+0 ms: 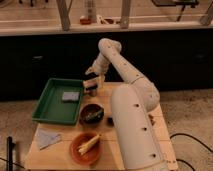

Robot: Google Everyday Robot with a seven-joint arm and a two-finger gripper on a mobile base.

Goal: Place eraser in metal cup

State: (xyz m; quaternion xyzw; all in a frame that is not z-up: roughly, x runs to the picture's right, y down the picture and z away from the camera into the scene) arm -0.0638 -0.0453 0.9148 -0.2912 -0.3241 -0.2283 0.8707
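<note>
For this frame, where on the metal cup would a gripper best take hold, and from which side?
Probably by its side wall, closing across its narrow width from above. The metal cup stands upright beside the green tray, so a sideways approach from the tray side looks crowded. The gripper hovers just above the cup, near the table's far edge.

A green tray [46,107] sits at the back left of the counter [160,131]. A grey block [70,96] lies in it. A dark brown bowl [92,113] stands in the middle. An orange bowl [84,148] with pale sticks is near the front edge. A grey cloth [46,138] lies at the front left corner.

The claw [94,83] hangs over the back edge of the counter.
</note>
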